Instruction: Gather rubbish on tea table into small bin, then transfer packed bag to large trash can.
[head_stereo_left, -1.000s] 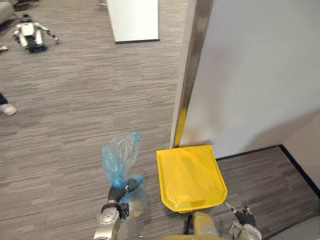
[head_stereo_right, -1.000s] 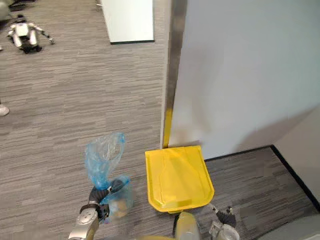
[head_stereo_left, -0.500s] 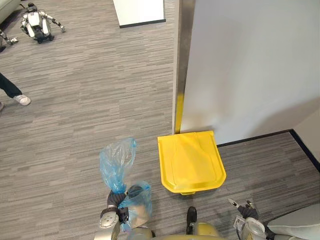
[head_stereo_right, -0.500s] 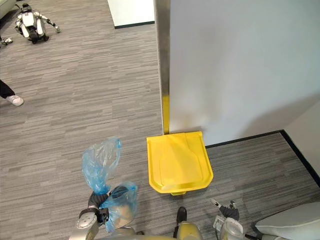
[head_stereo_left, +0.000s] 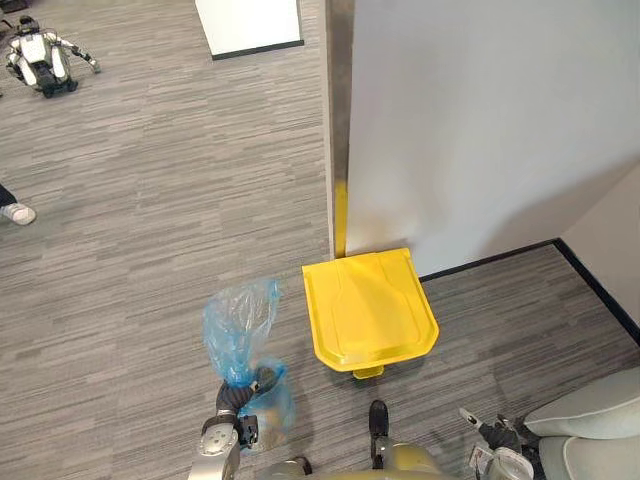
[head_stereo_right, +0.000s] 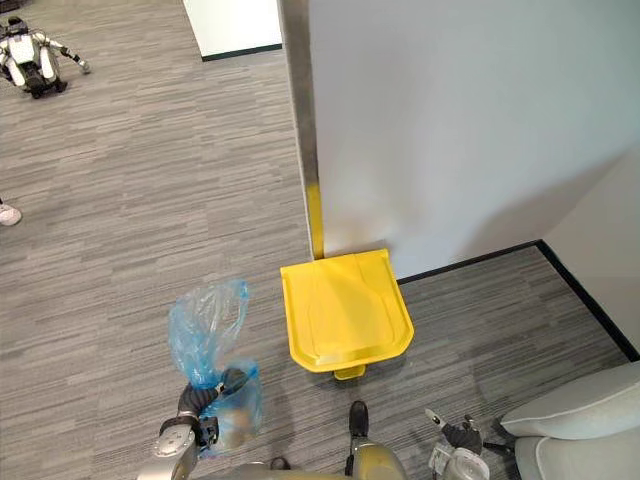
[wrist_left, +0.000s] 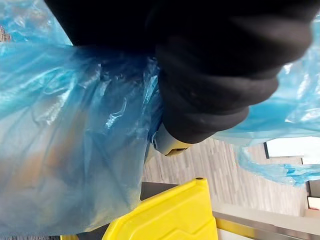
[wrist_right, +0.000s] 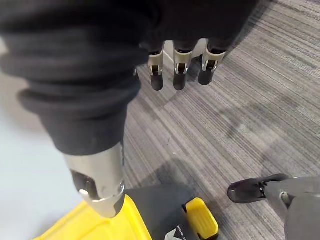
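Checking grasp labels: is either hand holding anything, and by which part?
The left hand is curled round the blue bag at its gathered neck, loose top above the fist, filled part below. The right hand holds nothing.

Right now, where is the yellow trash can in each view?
Left eye: yellow trash can centre, by the wall, right of the blue bag.
Right eye: the same, centre.
Left wrist: its lid beyond the bag.
Right wrist: its lid past the right hand.
Shared landmark: its yellow pedal.
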